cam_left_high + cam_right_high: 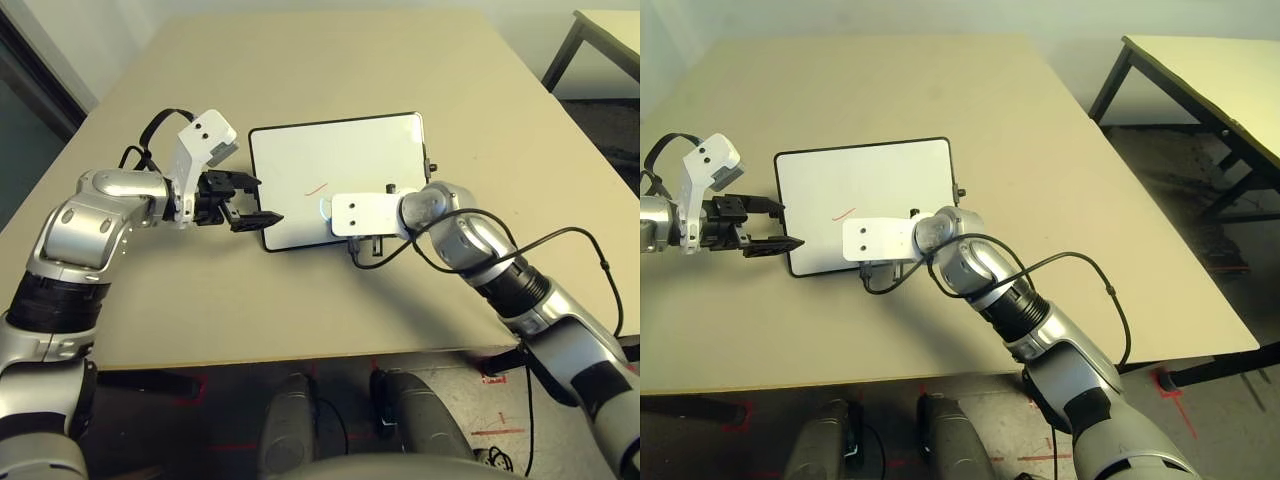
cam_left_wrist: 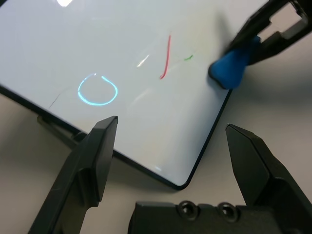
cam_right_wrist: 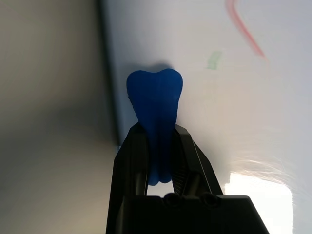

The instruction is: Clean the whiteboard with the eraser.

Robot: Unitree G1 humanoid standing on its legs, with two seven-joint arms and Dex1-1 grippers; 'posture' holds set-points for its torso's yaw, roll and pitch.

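The whiteboard [image 1: 340,165] lies flat on the tan table, with a short red line [image 1: 316,188] near its front left part. My right gripper [image 3: 157,134] is shut on the blue eraser [image 3: 156,100], whose tip presses on the board just inside its near edge, a little to the right of the red line [image 2: 165,56]. My left gripper [image 1: 250,205] is open at the board's near left corner, and its fingers [image 2: 97,156] stand either side of that corner. A tiny green mark [image 2: 188,57] sits between the line and the eraser [image 2: 233,68].
The table's front edge [image 1: 300,355] runs close below both arms. A black cable [image 1: 560,240] loops off my right forearm. A second table [image 1: 1210,70] stands at the back right, across a strip of dark floor.
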